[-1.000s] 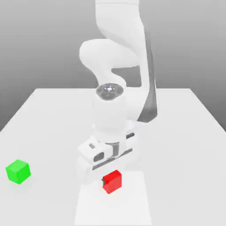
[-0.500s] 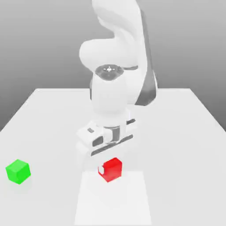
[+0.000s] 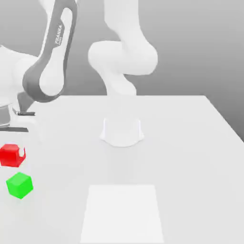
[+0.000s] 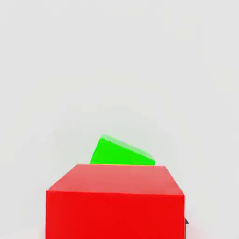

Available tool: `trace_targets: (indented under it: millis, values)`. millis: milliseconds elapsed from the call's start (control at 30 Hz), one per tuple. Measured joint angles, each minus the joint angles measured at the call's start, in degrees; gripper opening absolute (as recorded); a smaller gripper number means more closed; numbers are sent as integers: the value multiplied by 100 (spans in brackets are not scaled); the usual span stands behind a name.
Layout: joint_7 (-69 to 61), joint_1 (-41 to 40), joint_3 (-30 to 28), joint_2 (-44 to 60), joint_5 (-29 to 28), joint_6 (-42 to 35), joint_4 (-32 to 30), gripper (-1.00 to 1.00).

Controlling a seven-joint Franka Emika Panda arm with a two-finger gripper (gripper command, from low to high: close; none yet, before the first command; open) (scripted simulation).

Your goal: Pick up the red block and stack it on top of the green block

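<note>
Red block in hand, stacking still to do

In the exterior view, we see the arm (image 3: 46, 76) reaching over to the exterior view's left, with the red block (image 3: 10, 156) held up in the jaws. They are closed on the block, with only its own width between them. The green block (image 3: 20, 185) sits on the surface (image 3: 186, 167), and the red one hangs above it, apart from it. We judge the picking up done and the carrying across largely done; the stack itself is not made. A pale square (image 3: 122, 213) lies on the surface nearer the middle.

In the hand view, we look past the red block (image 4: 115, 214), which covers part of the green block (image 4: 122, 153). The green one's edges look turned against those of the red. What is left, as we judge it, is to line the two up, lower the red block until it rests on the green, open the jaws and back away. Letting go off-centre could tip the red block off.
</note>
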Motion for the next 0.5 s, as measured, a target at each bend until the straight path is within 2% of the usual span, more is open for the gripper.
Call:
trace_targets:
  millis: [200,233,433,500]
  values:
    - [-506,-238,359,719,704,592,36,-100]
    - [-569,-281,416,798,790,656,37,100]
    - [-602,-301,443,839,834,693,38,100]
    - [-495,-245,361,700,684,588,36,100]
